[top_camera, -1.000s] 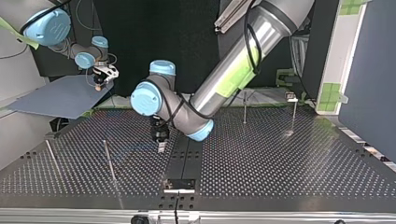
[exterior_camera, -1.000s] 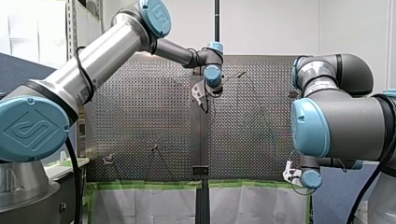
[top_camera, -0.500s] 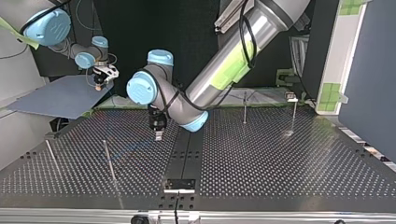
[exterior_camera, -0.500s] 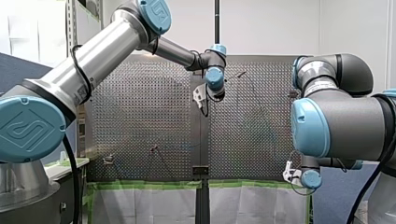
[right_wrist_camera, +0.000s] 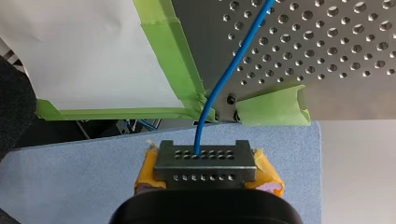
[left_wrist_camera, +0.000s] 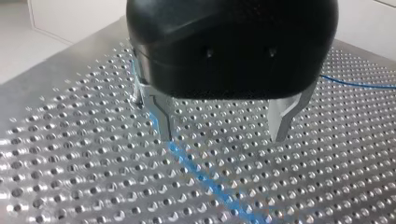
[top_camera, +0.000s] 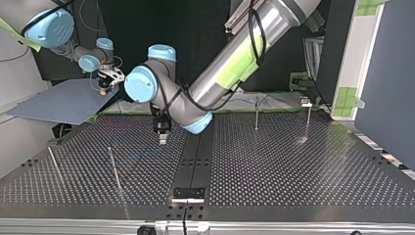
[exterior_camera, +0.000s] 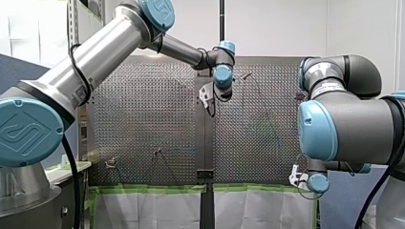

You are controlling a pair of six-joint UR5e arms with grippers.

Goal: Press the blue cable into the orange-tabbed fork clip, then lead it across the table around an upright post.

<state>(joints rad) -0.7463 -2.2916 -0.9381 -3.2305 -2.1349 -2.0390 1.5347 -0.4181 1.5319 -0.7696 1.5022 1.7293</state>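
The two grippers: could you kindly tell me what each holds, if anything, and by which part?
My right gripper pinches the blue cable on a stretch just off the table corner; my left gripper, open over the table, holds nothing.

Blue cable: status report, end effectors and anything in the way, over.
Left end effector open, low over the blue cable on the table. Right end effector shut on the cable, off the table's edge. Nearest post stands apart.

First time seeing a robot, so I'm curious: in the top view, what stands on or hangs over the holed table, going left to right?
Outermost thin rod → second thin rod → left gripper → small bracket at the near edge → short post → taller post with a fitting on top.
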